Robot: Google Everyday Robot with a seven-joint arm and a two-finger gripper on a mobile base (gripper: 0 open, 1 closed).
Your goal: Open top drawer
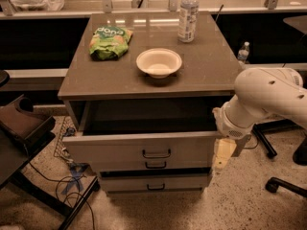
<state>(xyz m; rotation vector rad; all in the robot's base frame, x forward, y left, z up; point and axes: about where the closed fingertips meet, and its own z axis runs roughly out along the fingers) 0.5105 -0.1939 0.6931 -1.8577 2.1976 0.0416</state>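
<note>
The top drawer (115,150) of the brown-topped cabinet is pulled out toward me, its wide grey front carrying a small dark pull handle (156,154). Its inside is dark and in shadow. My white arm comes in from the right. The gripper (221,155) hangs pointing down at the drawer front's right end, well to the right of the handle. Below sit two shorter drawer fronts (154,182) with similar handles.
On the cabinet top stand a white bowl (159,62), a green snack bag (110,41) and a water bottle (188,14). A dark chair (21,123) and cables lie on the floor at left. Office chair legs (283,186) are at right.
</note>
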